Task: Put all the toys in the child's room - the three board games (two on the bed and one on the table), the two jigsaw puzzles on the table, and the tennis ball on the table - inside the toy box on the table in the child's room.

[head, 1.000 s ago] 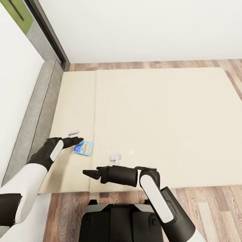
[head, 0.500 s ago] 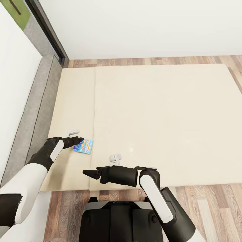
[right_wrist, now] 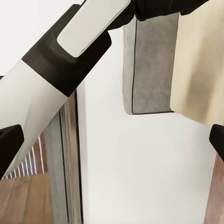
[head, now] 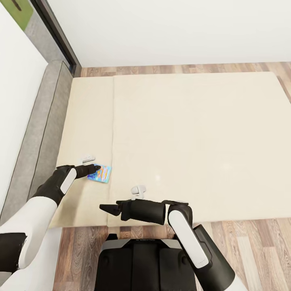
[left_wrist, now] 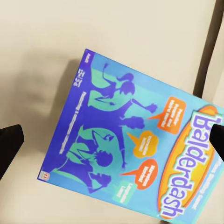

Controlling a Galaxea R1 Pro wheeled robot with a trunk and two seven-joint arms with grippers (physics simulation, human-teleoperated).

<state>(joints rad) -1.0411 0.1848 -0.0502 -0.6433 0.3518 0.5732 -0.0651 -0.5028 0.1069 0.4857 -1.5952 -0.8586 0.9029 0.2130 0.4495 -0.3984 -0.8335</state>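
Nearest the robot, the right gripper (head: 103, 208) is held across the front of the trunk over the bed's near edge, pointing toward the left arm; in its wrist view the two fingertips sit at opposite edges of the frame with nothing between them, so its jaws stand wide and empty. Just beyond, the left gripper (head: 95, 167) hangs over the near left part of the bed (head: 194, 133), over the far left corner of the small blue board game (head: 101, 173), which lies flat on the narrow mattress section beside the seam. The left wrist view looks straight down on the board game (left_wrist: 135, 154), lettered Balderdash, with the dark fingertips wide apart on either side and not touching it, so these jaws are open too. Over the last second the whole head view has slid, the bed lying higher and closer in frame, which reads as the base or trunk edging forward, not the box moving; the left gripper now overlaps the box's corner where a second ago it sat just short of it. That suggests the reach is nearly closed and a grasp could follow, though a flat box on a soft mattress offers little edge to pinch. Farther off lie the bare mattress, the grey headboard (head: 38, 137) to the left, and the wooden floor (head: 182, 68) under the white wall.
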